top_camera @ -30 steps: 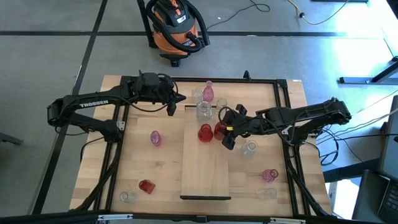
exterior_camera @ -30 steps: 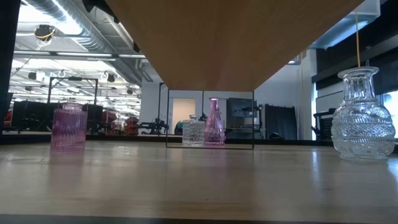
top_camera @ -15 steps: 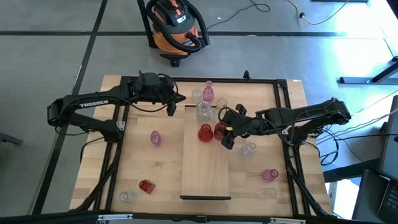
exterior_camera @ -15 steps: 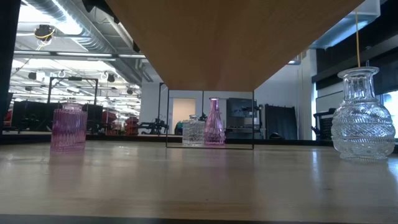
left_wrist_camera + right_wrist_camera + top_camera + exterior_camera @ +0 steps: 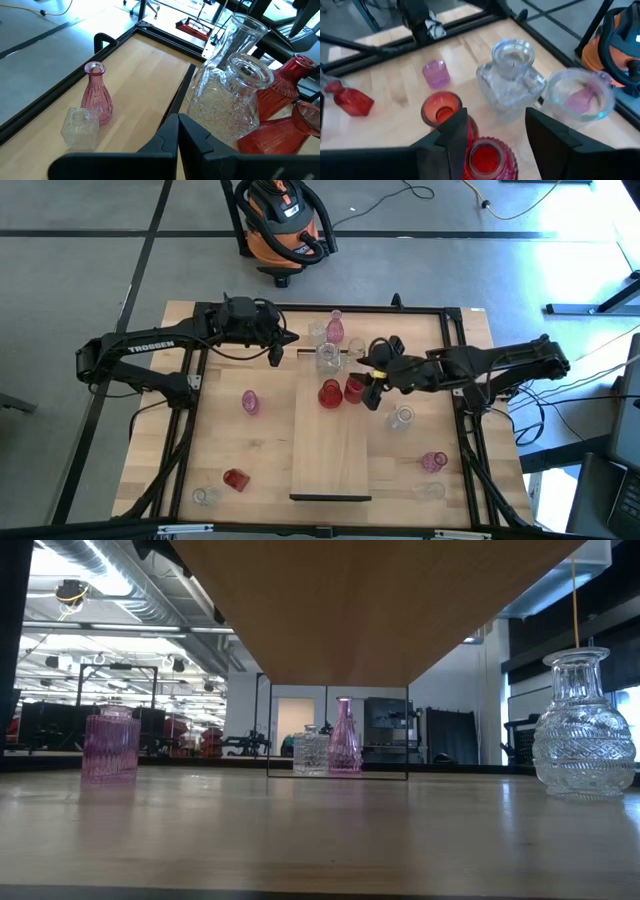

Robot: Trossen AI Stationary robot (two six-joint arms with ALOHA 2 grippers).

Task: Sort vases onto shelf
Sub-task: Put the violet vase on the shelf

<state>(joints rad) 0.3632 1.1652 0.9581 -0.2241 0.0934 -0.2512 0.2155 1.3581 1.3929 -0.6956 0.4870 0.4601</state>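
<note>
Hovering right pincer (image 5: 492,135) part open above red vase (image 5: 487,160); low view misses both.

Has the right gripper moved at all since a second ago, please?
Yes. The right gripper has shifted toward the far table edge, now beside the deep red glass vase on the light-wood shelf.

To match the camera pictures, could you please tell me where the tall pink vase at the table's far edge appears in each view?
High view: pink vase at the table's far edge, beyond the shelf.
Low view: centre, far back.
Left wrist view: near the table's black frame.
Right wrist view: cannot tell; only a pink shape behind a clear vase.
Shared landmark: the square clear vase beside it.
</note>
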